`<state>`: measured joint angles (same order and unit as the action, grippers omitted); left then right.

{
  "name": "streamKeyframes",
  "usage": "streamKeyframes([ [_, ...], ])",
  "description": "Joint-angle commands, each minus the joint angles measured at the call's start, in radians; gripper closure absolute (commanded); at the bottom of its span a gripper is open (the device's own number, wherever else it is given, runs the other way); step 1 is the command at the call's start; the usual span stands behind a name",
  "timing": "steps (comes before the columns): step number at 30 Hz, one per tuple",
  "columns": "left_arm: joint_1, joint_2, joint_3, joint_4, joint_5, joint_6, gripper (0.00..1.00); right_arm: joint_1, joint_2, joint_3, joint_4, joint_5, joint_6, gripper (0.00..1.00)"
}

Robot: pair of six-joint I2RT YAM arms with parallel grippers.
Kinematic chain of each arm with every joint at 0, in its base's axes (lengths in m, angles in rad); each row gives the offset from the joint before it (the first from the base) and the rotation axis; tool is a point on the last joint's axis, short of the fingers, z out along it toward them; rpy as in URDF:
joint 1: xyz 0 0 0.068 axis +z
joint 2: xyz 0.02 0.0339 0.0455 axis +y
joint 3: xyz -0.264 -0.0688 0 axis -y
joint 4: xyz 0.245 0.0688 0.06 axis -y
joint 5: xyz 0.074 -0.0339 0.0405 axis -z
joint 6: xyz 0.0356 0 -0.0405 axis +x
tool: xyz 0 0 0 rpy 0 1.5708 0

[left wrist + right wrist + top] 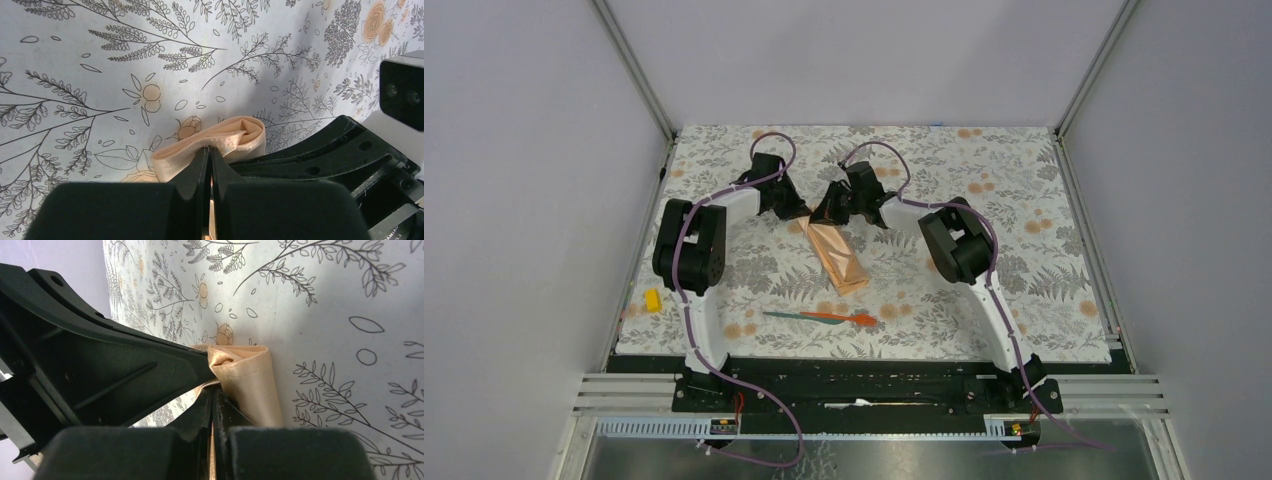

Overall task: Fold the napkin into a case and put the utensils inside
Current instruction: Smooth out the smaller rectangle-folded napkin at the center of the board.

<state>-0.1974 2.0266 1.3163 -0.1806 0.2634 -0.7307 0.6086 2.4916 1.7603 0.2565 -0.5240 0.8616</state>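
The peach-orange napkin (838, 257) lies folded into a narrow long case on the floral cloth, running from the middle back toward the front right. Both grippers meet at its far end. My left gripper (210, 149) is shut on a fold of the napkin (235, 137) at that end, whose layers gape just beyond. From the other side my right gripper (216, 390) is shut on the napkin (250, 380) edge. In front of the case lie the utensils, a teal-green one (792, 315) and an orange-red one (849, 319), side by side and partly overlapping.
A small yellow block (653, 300) sits at the left edge of the grey floral tablecloth (1024, 280). Metal frame posts and pale walls stand at the back and sides. A black rail (864, 385) with the arm bases runs along the front.
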Motion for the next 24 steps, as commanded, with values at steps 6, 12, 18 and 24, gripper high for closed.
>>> streamKeyframes([
  [6,-0.004,0.003,-0.027,0.053,0.009,0.007,0.95,0.012,-0.152,0.014,-0.202,0.024,-0.132,1.00],
  [12,-0.004,0.010,-0.027,0.048,-0.006,0.012,0.94,0.017,-0.266,-0.020,-0.382,0.036,-0.356,0.83],
  [18,0.006,0.003,-0.005,0.032,0.083,-0.010,0.75,0.115,-0.416,-0.148,-0.560,0.268,-0.712,0.35],
  [24,0.062,-0.122,-0.043,0.052,0.201,-0.047,0.53,0.274,-0.476,-0.235,-0.566,0.555,-0.849,0.23],
])
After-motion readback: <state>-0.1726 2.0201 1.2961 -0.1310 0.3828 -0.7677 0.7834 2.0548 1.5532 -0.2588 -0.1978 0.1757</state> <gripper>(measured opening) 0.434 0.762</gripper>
